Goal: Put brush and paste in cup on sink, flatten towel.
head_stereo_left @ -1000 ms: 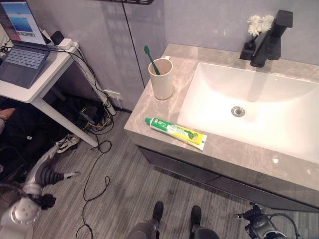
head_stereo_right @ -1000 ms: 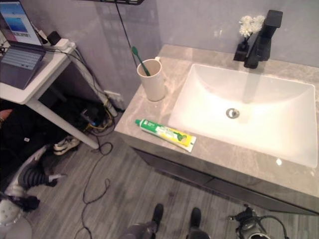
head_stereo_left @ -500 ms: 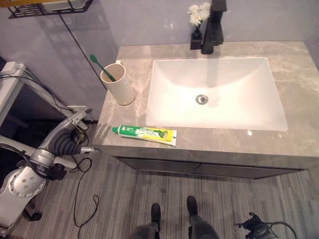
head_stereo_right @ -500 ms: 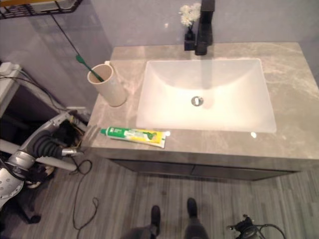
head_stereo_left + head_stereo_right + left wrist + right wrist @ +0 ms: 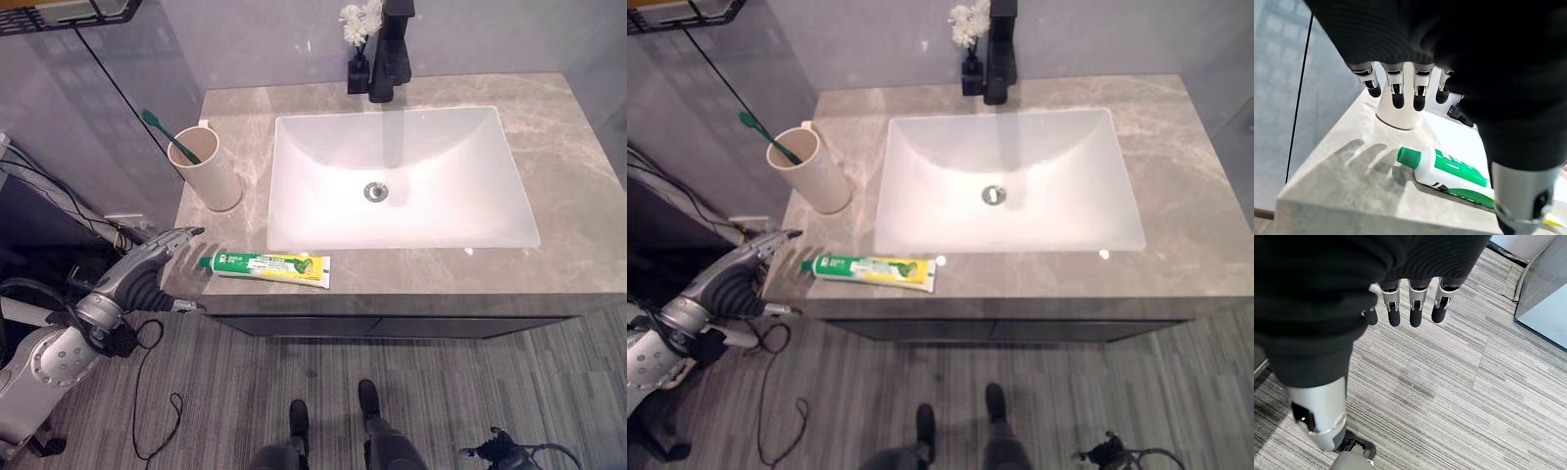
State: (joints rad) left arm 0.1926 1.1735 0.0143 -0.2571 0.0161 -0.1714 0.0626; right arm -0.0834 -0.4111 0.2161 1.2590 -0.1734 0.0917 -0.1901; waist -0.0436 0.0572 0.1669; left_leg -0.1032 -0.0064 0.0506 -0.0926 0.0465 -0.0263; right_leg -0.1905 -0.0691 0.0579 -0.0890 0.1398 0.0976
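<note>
A grey marbled tabletop [image 5: 568, 147] carries a white rectangular sink [image 5: 402, 176] with a round drain at its middle, and stands against a pale grey wall above a grey striped floor [image 5: 470, 392]. At the back edge, behind the basin, stands a black tap [image 5: 392, 44] with a small vase of white flowers [image 5: 355, 24] just beside it.

On the robot's left part of the tabletop a cream cup [image 5: 206, 176] stands upright near the left edge, with a green toothbrush [image 5: 167, 135] leaning in it, head up and tilted toward the wall. The toothpaste tube [image 5: 269, 266], green and yellow, lies flat along the front edge, between the sink and the rim, its green cap pointing left. Cup and tube are apart from each other.

The left robot hand [image 5: 167, 257] hovers at the front left corner of the tabletop, fingers [image 5: 1396, 90] straight and spread, holding nothing; its fingertips are near the tube's cap without touching it. The right robot hand [image 5: 1400, 303] hangs low over the floor, fingers straight and empty.

To the right of the sink the tabletop is a broad bare strip. Left of the tabletop, dark cables [image 5: 39, 186] run along the wall.
</note>
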